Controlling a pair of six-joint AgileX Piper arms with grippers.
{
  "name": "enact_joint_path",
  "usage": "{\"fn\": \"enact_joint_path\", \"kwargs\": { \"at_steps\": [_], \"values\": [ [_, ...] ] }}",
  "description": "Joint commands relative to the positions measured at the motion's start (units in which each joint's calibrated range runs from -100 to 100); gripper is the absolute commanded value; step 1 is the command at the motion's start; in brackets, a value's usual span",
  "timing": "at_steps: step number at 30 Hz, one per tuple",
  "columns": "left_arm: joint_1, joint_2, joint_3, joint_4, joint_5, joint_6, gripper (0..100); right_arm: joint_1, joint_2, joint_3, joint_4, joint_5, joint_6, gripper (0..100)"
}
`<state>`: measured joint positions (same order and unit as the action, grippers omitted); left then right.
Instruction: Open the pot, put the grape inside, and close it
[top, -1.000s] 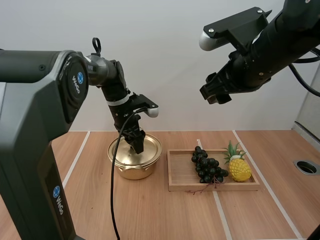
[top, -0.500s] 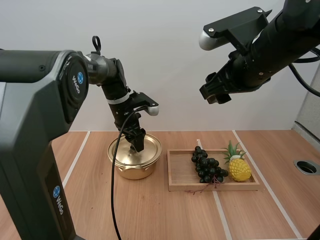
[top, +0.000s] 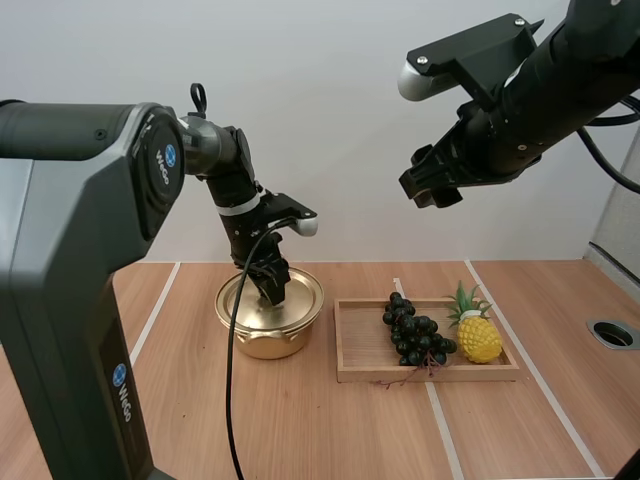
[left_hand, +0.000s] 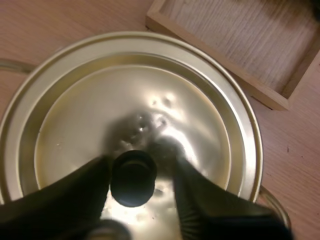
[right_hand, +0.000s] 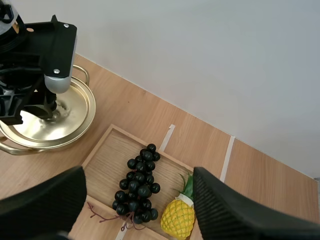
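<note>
A gold pot stands left of the tray, its lid on it. My left gripper reaches down onto the lid. In the left wrist view its fingers flank the lid's black knob: one touches it, and a thin gap shows at the other. The dark grapes lie in the wooden tray. My right gripper hangs open high above the table. Through its wide-spread fingers I see the grapes far below, and the pot with the left gripper on it.
A toy pineapple lies in the tray beside the grapes. A round hole is set in the table at the far right. Pale tape lines run across the wooden tabletop.
The left gripper's fingers have drawn in around the lid's knob. The right arm, the pot and the grapes have not moved.
</note>
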<state>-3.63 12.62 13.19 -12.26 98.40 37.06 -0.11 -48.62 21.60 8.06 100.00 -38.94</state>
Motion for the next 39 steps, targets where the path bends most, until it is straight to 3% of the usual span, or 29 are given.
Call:
{"fn": "enact_joint_path", "kwargs": {
  "at_steps": [1,12,21,27,39],
  "values": [
    [-0.19,0.1,-0.4,-0.7,-0.8,-0.6,0,0.0,-0.9,0.1,0.2,0.0,-0.2,100],
    [-0.19,-2.3,-3.9,0.7,1.6,-2.2,0,0.0,-0.9,0.1,0.7,0.0,-0.2,100],
    [-0.19,-16.4,-14.9,0.9,1.6,-4.5,0,0.0,-0.9,0.1,5.3,0.0,-0.2,100],
    [-0.19,-26.4,-22.2,0.9,1.6,-9.9,0,0.0,-0.9,0.1,7.3,0.0,-0.2,100],
    [-0.19,-40.6,-38.1,2.5,1.6,-16.7,0,0.0,-0.9,0.1,5.5,0.0,-2.0,100]
  ]
}}
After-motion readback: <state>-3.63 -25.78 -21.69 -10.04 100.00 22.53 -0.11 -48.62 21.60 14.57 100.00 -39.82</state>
